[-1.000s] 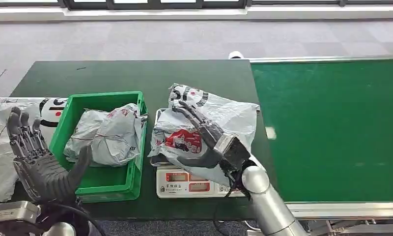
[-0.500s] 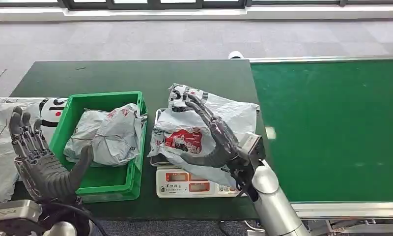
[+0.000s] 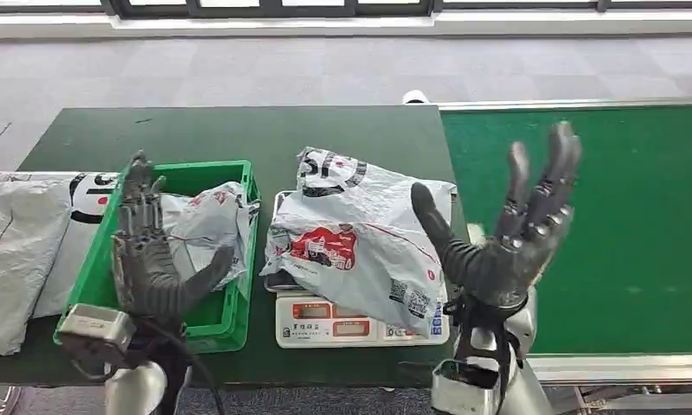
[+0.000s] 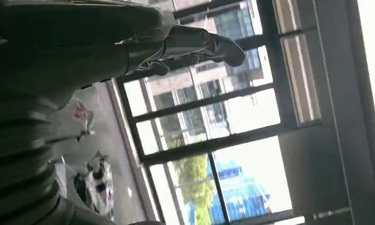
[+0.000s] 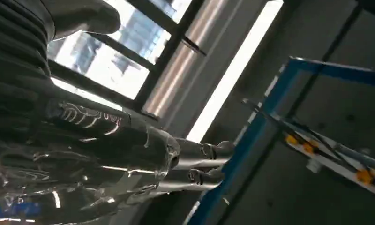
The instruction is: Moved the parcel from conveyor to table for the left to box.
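While the white courier parcel [image 3: 360, 242] lies on the weighing scale [image 3: 342, 327], both the right hand [image 3: 507, 242] and left hand [image 3: 152, 259] hover empty, fingers spread, so the left hand's next move is probably gripping it for the green crate [image 3: 239, 324].

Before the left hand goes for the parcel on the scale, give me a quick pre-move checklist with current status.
1. Right robot hand off the parcel, fingers spread: ok.
2. Parcel resting on the scale: ok.
3. Left robot hand empty, raised over the green bin: ok.
4. Room in the bin: ok, though a grey bag already lies in it.
5. Parcel overhanging the scale's edge: yes.
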